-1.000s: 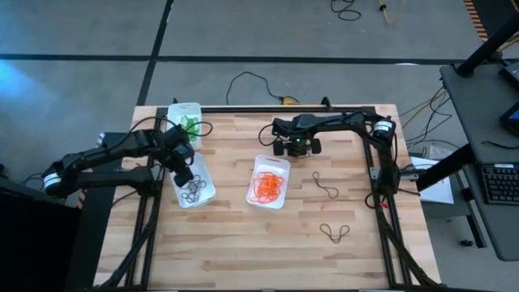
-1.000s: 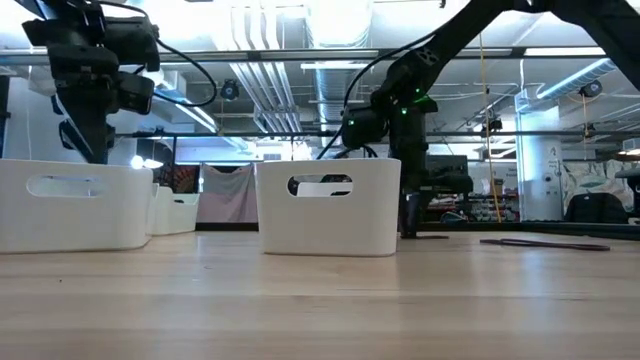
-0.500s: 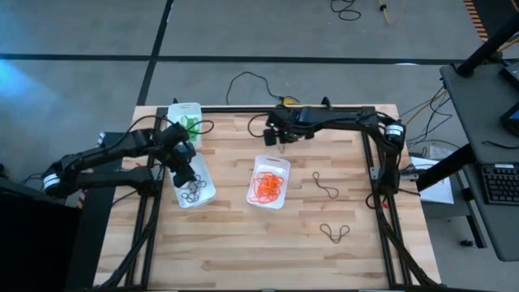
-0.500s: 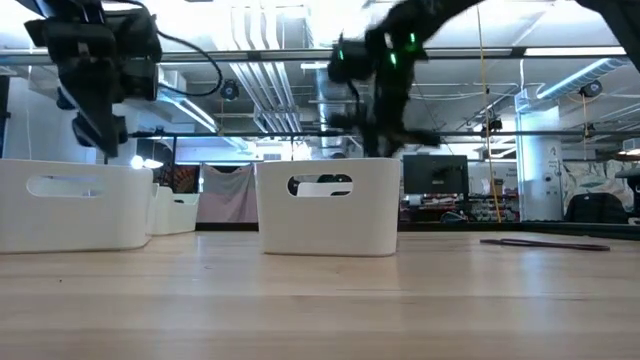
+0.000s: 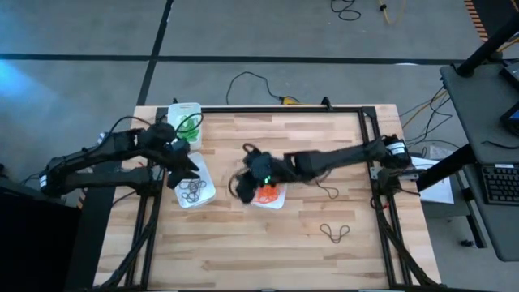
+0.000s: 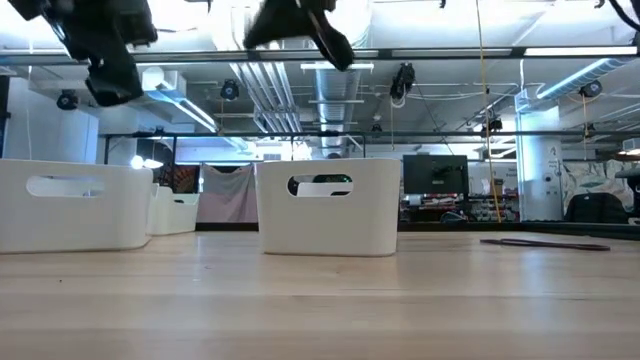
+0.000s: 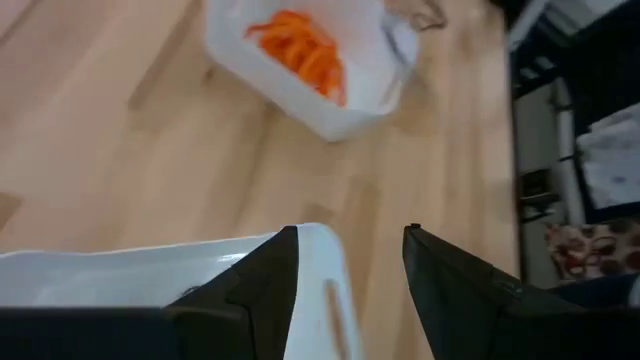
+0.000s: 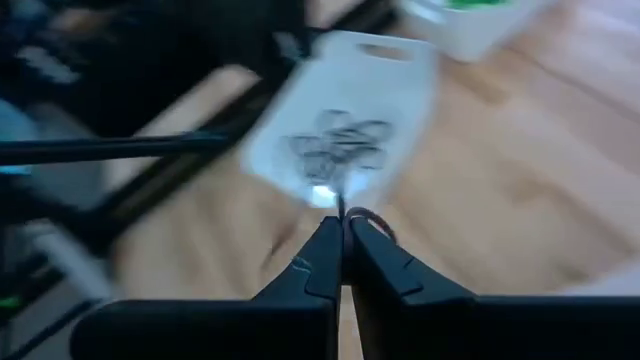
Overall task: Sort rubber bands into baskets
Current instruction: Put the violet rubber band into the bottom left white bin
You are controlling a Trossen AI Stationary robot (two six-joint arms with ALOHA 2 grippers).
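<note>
Evidently the right end effector, fingers together on a dark rubber band, heads for the dark-band basket ahead; left end effector, fingers apart, waits above it

three white baskets on wood table. basket with green rubber bands at far left edge. basket of dark rubber bands just nearer, beside it. basket of orange rubber bands mid-table, partly hidden. one dark loose band lies flat right of it, another nearer front.
</note>
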